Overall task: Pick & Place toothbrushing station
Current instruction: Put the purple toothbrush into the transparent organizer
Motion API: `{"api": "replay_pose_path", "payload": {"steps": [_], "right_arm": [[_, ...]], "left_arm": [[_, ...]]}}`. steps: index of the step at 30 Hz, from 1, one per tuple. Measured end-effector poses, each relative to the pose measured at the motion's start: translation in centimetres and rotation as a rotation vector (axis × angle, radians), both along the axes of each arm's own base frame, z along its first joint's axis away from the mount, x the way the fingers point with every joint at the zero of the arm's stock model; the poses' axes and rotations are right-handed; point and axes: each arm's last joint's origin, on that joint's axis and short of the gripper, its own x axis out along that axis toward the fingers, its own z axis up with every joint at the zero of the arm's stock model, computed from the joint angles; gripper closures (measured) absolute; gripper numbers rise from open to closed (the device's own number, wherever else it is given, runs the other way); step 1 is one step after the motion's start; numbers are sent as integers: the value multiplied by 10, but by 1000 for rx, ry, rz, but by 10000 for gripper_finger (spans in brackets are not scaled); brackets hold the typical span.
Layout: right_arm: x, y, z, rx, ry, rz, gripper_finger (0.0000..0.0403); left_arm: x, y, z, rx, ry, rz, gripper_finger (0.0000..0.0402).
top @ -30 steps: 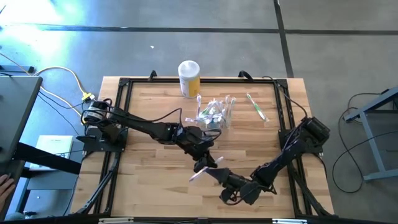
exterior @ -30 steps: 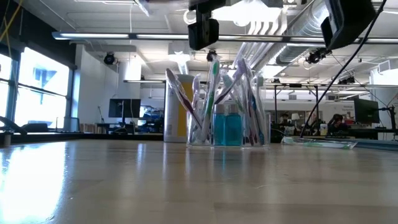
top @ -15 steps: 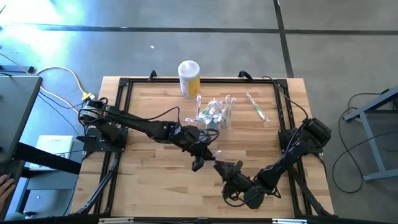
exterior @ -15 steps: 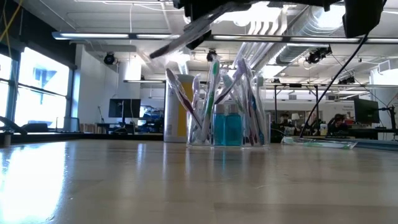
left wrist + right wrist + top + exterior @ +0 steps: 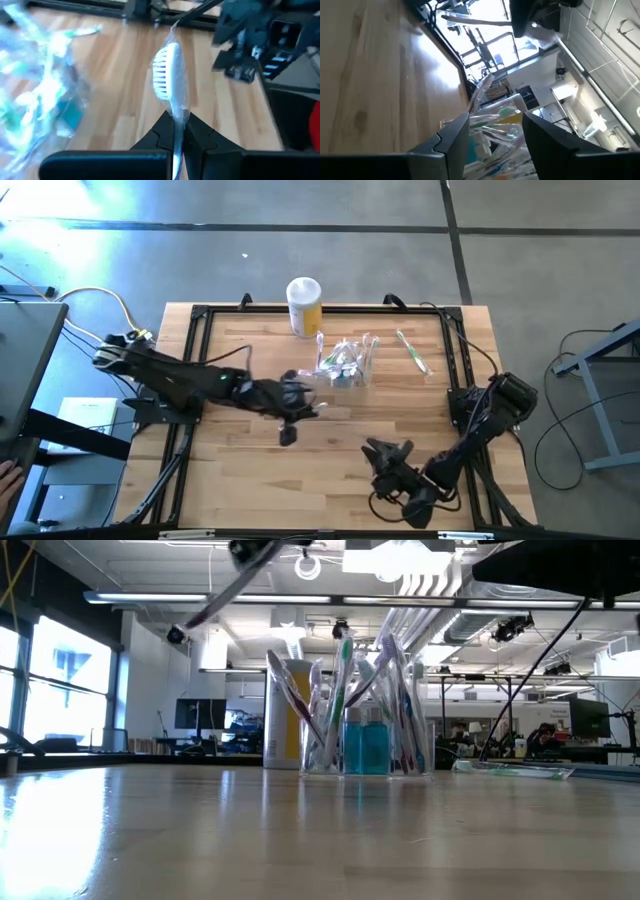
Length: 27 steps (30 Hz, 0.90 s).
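Above table: left gripper (image 5: 177, 131), wrapped toothbrush (image 5: 169, 75).

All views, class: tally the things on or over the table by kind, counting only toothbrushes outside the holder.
Yellow canister with white lid: 1
Clear plastic toothbrush holder: 1
Wrapped toothbrushes outside it: 2 (green-white toothbrush lying flat, white toothbrush in left pincer)
Total: 4

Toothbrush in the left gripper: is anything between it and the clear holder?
Nothing visible. The left gripper is shut on a wrapped toothbrush over bare wood, in front of the toothbrushing station. The right gripper is open, nearer the front edge, off that line. The yellow canister stands behind the station.
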Motion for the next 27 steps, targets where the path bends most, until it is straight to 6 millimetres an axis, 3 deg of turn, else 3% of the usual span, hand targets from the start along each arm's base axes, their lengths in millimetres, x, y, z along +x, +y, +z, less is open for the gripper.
{"api": "replay_pose_path", "payload": {"steps": [6, 10, 14, 21, 27], "right_arm": [[-4, 2, -2, 88, -74, 12, 227], [-5, 1, -3, 141, -119, 11, 227], [-2, -1, -2, 168, -142, 1, 227], [7, -10, -2, 189, -165, -33, 227], [10, -14, -3, 185, -164, -48, 227]], "left_arm": [[-58, 20, -25, 38, -142, 52, 395], [-87, 45, -46, 69, -344, 7, 395], [-103, 71, -68, 83, -511, 58, 395], [-112, 101, -101, 115, -632, 126, 395], [-96, 110, -114, 134, -641, 144, 395]]}}
